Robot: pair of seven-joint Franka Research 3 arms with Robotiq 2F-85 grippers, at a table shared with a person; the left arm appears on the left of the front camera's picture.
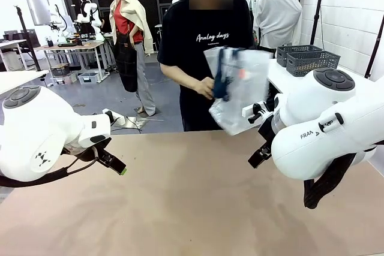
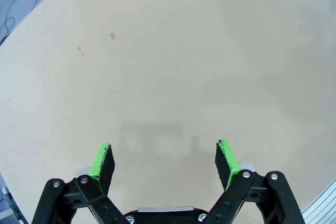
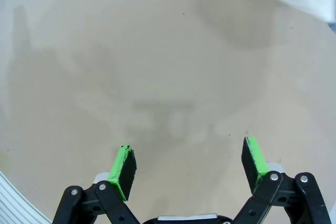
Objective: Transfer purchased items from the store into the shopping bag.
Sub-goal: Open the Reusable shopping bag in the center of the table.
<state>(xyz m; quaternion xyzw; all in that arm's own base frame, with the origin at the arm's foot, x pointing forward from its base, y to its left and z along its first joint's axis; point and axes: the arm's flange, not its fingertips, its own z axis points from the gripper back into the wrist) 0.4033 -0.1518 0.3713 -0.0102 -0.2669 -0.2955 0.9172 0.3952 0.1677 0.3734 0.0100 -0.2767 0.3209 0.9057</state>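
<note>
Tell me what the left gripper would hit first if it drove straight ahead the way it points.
The bare table, most likely: the left gripper, jaws open and empty, points down at it with nothing in between.

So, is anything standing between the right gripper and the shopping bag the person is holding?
Nothing visible. The right gripper, jaws open, hangs over bare table; the shopping bag is held up in the person's hand at the far edge, with only air between.
</note>
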